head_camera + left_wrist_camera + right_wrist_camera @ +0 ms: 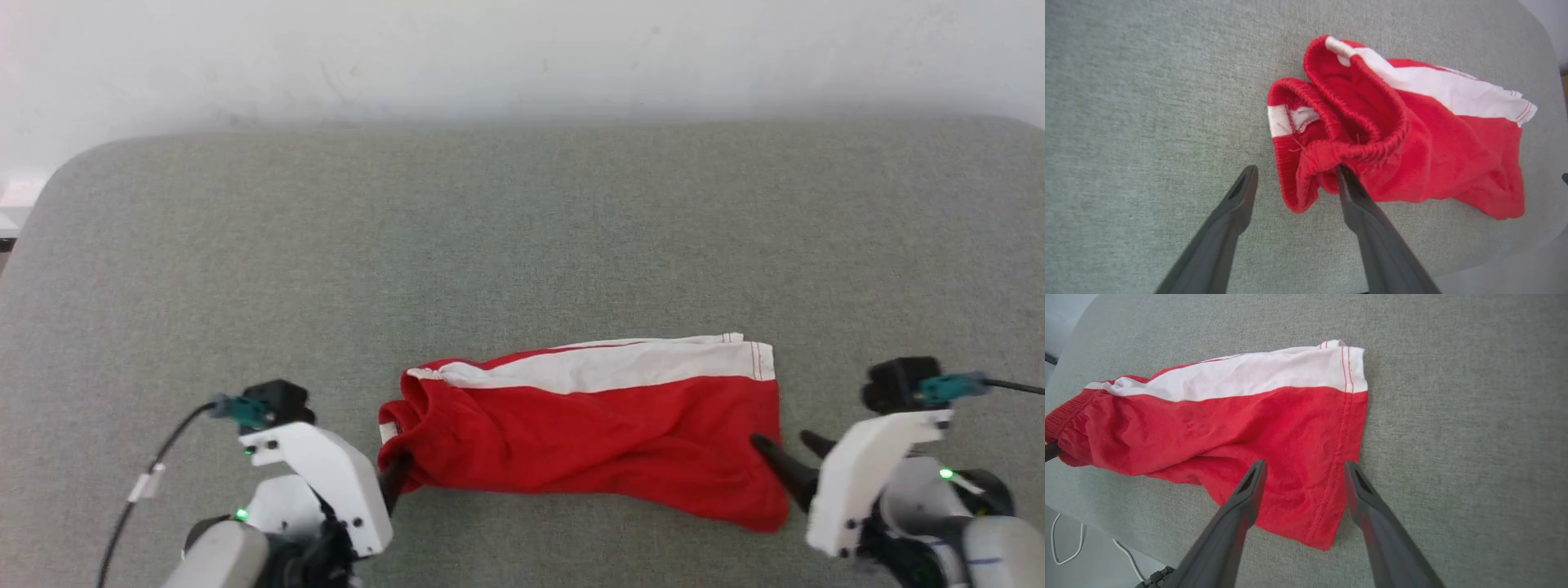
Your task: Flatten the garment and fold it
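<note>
The garment, red shorts with a white side stripe along the far edge, lies bunched on the grey table, waistband to the left and hem to the right. My left gripper is open at the waistband end. In the left wrist view the left gripper has one finger tucked against the gathered waistband and the other over bare table. My right gripper is open at the hem end. In the right wrist view the right gripper straddles the stitched hem, with one finger over the red fabric.
The grey fabric table stretches wide behind and beside the shorts, with rounded far corners and a pale wall beyond. Its near edge runs close to the shorts. A white cable lies on the floor below that edge.
</note>
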You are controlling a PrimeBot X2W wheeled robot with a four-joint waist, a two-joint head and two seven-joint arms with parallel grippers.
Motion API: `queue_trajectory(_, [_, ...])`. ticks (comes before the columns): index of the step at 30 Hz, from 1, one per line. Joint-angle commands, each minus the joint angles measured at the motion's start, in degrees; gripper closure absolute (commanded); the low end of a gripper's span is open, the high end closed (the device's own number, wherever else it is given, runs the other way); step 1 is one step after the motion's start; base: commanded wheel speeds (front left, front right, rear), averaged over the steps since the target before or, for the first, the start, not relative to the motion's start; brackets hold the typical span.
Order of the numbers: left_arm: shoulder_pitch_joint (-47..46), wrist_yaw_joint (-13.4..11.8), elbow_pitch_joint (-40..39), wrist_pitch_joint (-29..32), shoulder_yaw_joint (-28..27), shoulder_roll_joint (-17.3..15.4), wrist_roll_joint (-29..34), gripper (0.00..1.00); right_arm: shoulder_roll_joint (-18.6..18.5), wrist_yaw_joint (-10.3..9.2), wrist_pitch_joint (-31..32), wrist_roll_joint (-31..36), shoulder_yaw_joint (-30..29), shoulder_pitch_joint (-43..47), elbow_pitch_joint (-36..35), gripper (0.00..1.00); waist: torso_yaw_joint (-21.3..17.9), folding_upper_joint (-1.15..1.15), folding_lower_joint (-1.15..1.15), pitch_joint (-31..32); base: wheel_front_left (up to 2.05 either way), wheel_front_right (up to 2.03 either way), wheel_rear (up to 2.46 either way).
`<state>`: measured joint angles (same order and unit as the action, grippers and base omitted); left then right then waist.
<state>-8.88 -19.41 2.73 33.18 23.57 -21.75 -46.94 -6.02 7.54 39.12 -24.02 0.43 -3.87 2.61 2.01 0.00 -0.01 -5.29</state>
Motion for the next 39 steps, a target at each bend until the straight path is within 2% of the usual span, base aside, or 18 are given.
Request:
queue_trajectory(1, [1.39, -0.7, -2.8, -0.32, -1.56, -0.9, -1.08, 0.0, 0.19, -0.05, 1.31, -0.99, -2.12, 1.29, -2.39, 0.0, 0.48, 0.0, 0.01, 0.69, 0.0, 0.0, 0.0])
queue_trajectory(6, [4.02, -2.95, -8.49, -1.23, -5.91, -3.17, -2.29, 0.0, -0.67, -0.05, 5.27, -2.58, -7.8, 1.66, -6.38, 0.0, 0.88, 0.0, 0.01, 1.04, 0.0, 0.0, 0.0])
queue_trajectory(9, [4.85, -3.31, -11.26, -6.82, -9.4, -3.8, -0.88, 0.0, -1.52, -0.05, 7.03, -2.46, -9.87, 0.52, -6.23, 0.0, 0.86, 0.0, 0.01, 0.73, 0.0, 0.0, 0.0])
queue_trajectory(11, [4.73, -2.18, -12.7, -13.3, -11.79, -3.01, 0.35, 0.0, -2.46, -0.05, 7.65, -2.48, -10.08, -0.79, -5.1, 0.0, 0.84, 0.0, 0.01, 0.15, 0.0, 0.0, 0.0])
queue_trajectory(14, [4.31, 1.07, -13.33, -23.01, -13.35, -2.26, 3.17, 0.0, -4.81, -0.05, 7.88, -2.26, -8.76, -2.84, -2.49, 0.0, 1.06, 0.0, 0.01, -0.91, 0.0, 0.0, 0.0])
queue_trajectory(15, [4.06, 2.4, -13.2, -26.23, -13.16, -2.79, 5.18, 0.0, -4.98, -0.05, 7.99, -2.75, -8.53, -3.58, -1.45, 0.0, 1.08, 0.0, 0.01, -1.23, 0.0, 0.0, 0.0])
queue_trajectory(16, [4.06, 2.4, -13.2, -26.23, -13.16, -2.79, 5.18, 0.0, -4.98, -0.05, 7.99, -2.75, -8.53, -3.58, -1.45, 0.0, 1.08, 0.0, 0.01, -1.23, 0.0, 0.0, 0.0])
queue_trajectory(19, [3.1, 5.45, -12.22, -36.54, -13.06, -2.27, 9.49, 0.0, -6.59, -0.05, 8.85, -3.61, -6.21, -5.53, 1.58, 0.0, 1.26, 0.0, 0.01, -2.24, 0.0, 0.0, 0.0])
queue_trajectory(21, [2.56, 6.65, -11.06, -42.49, -12.46, -1.69, 12.33, 0.0, -7.44, -0.05, 9.25, -4.46, -4.57, -6.73, 3.57, 0.0, 1.39, 0.0, 0.01, -2.83, 0.0, 0.0, 0.0])
queue_trajectory(23, [2.11, 7.35, -9.88, -45.94, -11.74, -0.89, 14.8, 0.0, -8.03, -0.05, 9.53, -5.12, -2.89, -7.69, 5.53, 0.0, 1.55, 0.0, 0.01, -3.24, 0.0, 0.0, 0.0])
queue_trajectory(31, [1.34, 9.8, -9.69, -48.15, -12.35, 4.91, 22.22, 0.0, -7.99, -0.05, 7.44, -9.79, 4.73, -11.16, 11.87, 0.0, 2.06, 0.0, 0.01, -4.98, 0.0, 0.0, 0.0])
queue_trajectory(35, [2.1, 11.54, -9.41, -48.16, -13.72, 7.6, 24.34, 0.0, -7.05, -0.05, 5.74, -11.18, 8.38, -13.31, 14.24, 0.0, 2.24, 0.0, 0.01, -5.47, 0.0, 0.0, 0.0])
queue_trajectory(39, [2.59, 13.28, -8.72, -48.17, -15.24, 9.59, 25.85, 0.0, -7.63, -0.05, 3.95, -11.14, 11.41, -15.1, 16.49, 0.0, 2.6, 0.0, 0.01, -5.62, 0.0, 0.0, 0.0])
